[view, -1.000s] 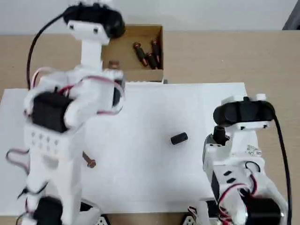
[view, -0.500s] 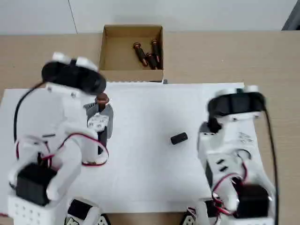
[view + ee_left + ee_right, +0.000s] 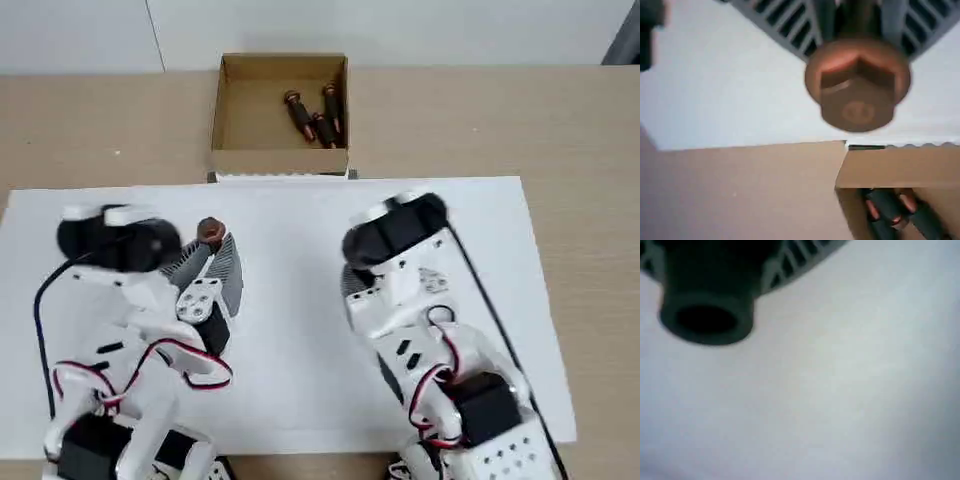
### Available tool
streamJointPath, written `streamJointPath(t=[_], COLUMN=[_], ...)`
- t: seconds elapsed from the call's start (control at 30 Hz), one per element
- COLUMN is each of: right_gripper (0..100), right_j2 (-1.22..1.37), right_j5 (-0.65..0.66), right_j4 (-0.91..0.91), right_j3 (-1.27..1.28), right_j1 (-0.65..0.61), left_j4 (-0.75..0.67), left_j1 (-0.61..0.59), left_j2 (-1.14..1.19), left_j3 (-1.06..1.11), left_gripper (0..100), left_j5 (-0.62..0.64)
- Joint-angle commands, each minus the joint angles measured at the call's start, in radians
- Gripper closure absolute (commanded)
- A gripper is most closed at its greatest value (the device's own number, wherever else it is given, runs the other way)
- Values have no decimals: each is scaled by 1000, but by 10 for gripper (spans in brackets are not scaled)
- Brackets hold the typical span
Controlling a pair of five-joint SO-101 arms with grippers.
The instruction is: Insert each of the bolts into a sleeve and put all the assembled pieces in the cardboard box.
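The left arm has the goods. The left gripper (image 3: pixel 211 252) is clamped tight on a copper-coloured bolt (image 3: pixel 857 87), its shank pinched between the ribbed pads (image 3: pixel 785 24) and the hex head poking out past them. It hangs over the white paper sheet (image 3: pixel 300 350), on the half nearer the cardboard box (image 3: pixel 216 110) but short of it. Inside the box, toward its right side in the high view, lie a few assembled pieces (image 3: pixel 315 115), bolts already in their dark sleeves.

Over to the right arm. The right gripper (image 3: pixel 350 288) is down low near the middle of the sheet, and right at its mouth sits the black sleeve (image 3: pixel 705 317), open bore facing the wrist camera, on or just above the paper. Has the claw closed on it? Yes: the arm's own body covers the spot from above, but the wrist view settles it.

So the step in hand looks like the mating stage, with the bolt in one claw, the sleeve in the other, and the two well apart across the sheet. By this reading, the next move calls for bringing the sleeve to the bolt. After that the bore has to line up with the bolt's shank and the two must come together on one axis. Alignment is the tricky part, since a slight tilt could jam the shank at the rim. Then the finished piece goes to the box.
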Motion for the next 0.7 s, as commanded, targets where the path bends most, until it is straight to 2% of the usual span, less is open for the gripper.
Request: streamJointPath(t=[0.0, 0.3, 0.57, 0.67], right_gripper=[995, 995, 995, 995], right_j2=[-8, -8, -8, -8], right_j5=[-3, -3, -2, 12], right_j4=[-70, -150, -268, -320], right_j3=[18, 66, 130, 160], right_j1=[-64, -180, -254, -280], left_j4=[-61, -259, -290, -315], left_j1=[-5, -2, 3, -2], left_j2=[-86, -301, -381, -381], left_j3=[67, 300, 377, 377], left_gripper=[994, 994, 994, 994], left_j5=[66, 98, 101, 160])
